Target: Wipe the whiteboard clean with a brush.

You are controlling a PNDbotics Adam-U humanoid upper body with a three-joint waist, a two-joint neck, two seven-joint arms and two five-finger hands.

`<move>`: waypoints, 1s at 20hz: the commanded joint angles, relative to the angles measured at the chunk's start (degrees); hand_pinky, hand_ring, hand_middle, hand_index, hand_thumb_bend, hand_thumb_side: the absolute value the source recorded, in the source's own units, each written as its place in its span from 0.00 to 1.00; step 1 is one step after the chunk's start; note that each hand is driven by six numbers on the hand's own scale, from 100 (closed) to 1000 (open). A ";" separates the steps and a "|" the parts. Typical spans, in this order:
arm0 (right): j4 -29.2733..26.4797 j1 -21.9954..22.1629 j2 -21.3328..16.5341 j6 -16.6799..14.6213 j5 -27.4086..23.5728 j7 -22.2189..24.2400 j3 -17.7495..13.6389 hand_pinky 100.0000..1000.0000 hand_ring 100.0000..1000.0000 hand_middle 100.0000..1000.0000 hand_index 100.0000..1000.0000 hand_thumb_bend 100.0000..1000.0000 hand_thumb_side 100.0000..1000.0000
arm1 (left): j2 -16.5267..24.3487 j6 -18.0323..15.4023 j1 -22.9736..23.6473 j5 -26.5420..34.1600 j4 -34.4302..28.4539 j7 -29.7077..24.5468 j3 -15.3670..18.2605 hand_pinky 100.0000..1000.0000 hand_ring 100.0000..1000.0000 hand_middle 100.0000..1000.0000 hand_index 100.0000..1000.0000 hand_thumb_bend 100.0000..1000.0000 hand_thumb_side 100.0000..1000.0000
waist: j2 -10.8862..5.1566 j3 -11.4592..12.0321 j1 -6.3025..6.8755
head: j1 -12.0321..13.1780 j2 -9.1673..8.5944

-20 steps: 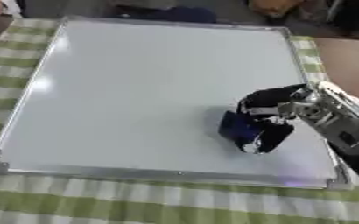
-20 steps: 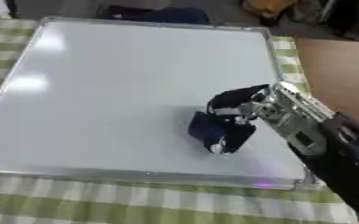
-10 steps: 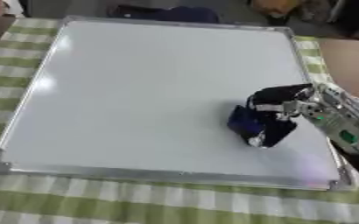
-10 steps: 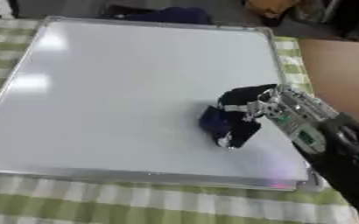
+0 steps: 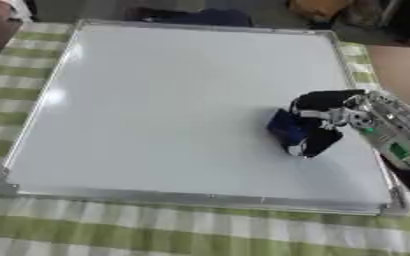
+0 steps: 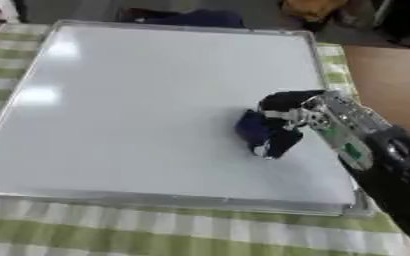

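A large whiteboard [image 5: 156, 100] with a silver frame lies flat on the table, and its surface looks blank white. On its right half sits a dark blue brush [image 5: 285, 129]. My right hand [image 5: 324, 120] reaches in from the right edge, black fingers curled over the brush and thumb below it, pressing it onto the board. My left hand shows in neither view.
A green and white checked cloth [image 5: 112, 230] covers the table under the board. Bare brown tabletop [image 6: 392, 75] shows at the right. A dark object [image 6: 191, 18] lies just beyond the board's far edge.
My right hand has slid the brush a little to the right and slightly up the board. The board's surface looks unchanged.
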 commanded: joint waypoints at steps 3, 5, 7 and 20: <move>5.60 0.72 -0.50 0.04 2.67 -1.15 -0.36 0.55 0.69 0.35 0.63 0.00 0.43 | 0.90 -0.10 -0.81 -0.08 -1.07 -0.23 0.17 0.59 0.75 0.75 0.65 0.08 1.00 | -0.12 0.11 0.34 | 0.39 -0.89; 6.69 0.61 -0.42 0.24 2.55 -1.14 -0.79 0.55 0.69 0.35 0.63 0.00 0.43 | 0.89 -0.13 -0.87 -0.09 -1.07 -0.24 0.15 0.59 0.75 0.75 0.65 0.08 1.00 | -0.06 0.11 0.35 | 0.48 -0.95; 8.05 0.45 -0.22 0.46 2.17 -0.88 -1.28 0.55 0.69 0.35 0.63 0.00 0.44 | 0.87 -0.13 -0.91 -0.09 -1.07 -0.26 0.14 0.59 0.76 0.75 0.65 0.08 1.00 | 0.03 0.17 0.39 | 0.51 -1.05; 11.51 -0.32 0.13 0.90 2.28 -1.86 -2.57 0.54 0.69 0.34 0.63 0.00 0.43 | 0.84 -0.14 -0.96 0.02 -1.07 -0.38 0.01 0.59 0.76 0.75 0.65 0.08 1.00 | 0.18 0.20 0.59 | 0.56 -1.20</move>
